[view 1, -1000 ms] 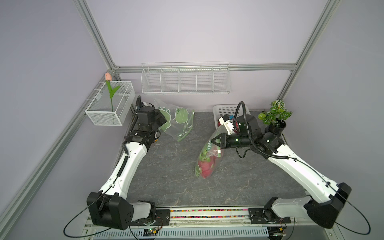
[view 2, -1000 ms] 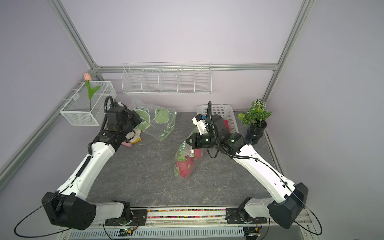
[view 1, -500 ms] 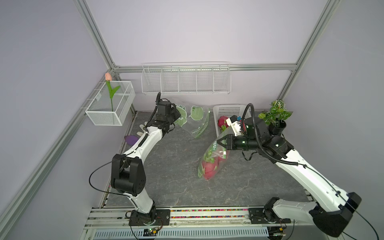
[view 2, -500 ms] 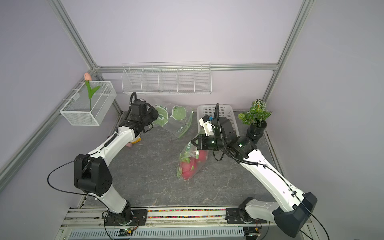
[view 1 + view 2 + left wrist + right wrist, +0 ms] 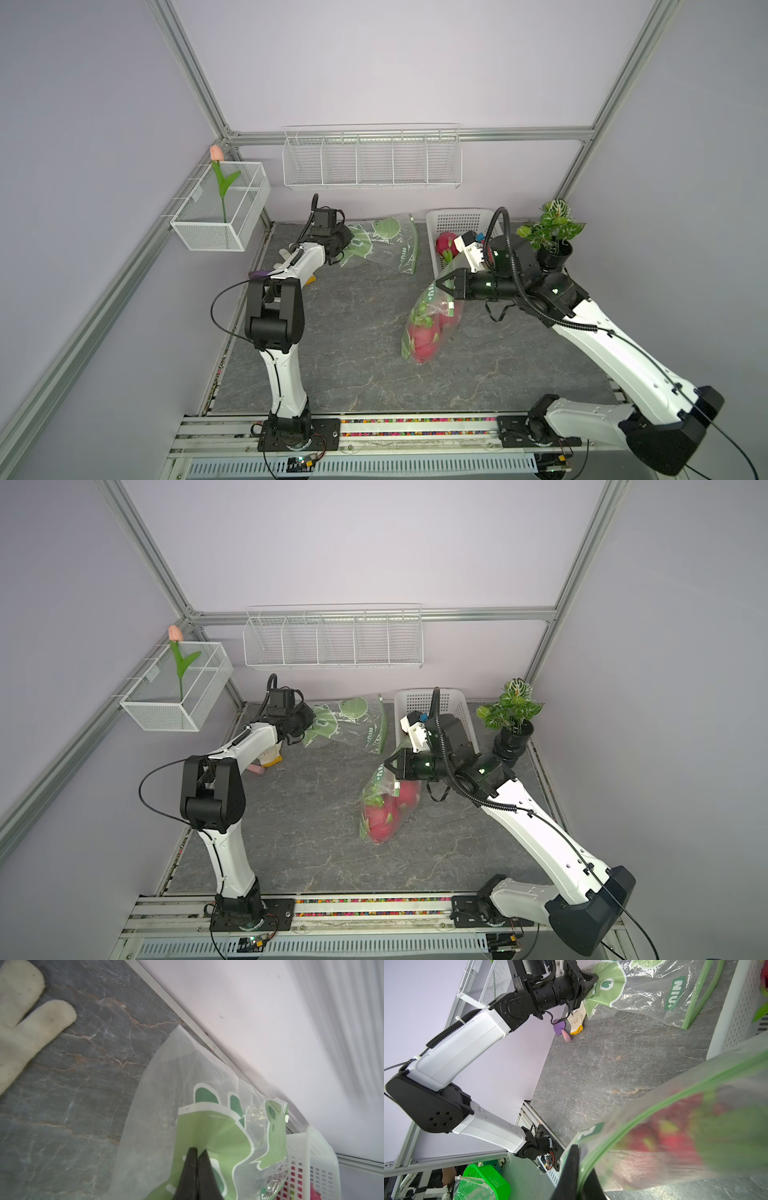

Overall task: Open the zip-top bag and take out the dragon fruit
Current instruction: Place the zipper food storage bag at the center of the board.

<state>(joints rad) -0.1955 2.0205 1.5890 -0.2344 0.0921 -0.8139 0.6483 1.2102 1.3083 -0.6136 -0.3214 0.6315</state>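
Both top views look down from high in front over the whole table (image 5: 357,345). Wrist cameras sit close, facing across it.

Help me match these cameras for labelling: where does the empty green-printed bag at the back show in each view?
In a top view: the empty bag lies at the back of the table, left of centre.
In a top view: the bag, same place.
Left wrist: the bag close up, pinched by the left gripper.
Right wrist: the bag far across the table.
Shared landmark: the white basket beside it, in all four.
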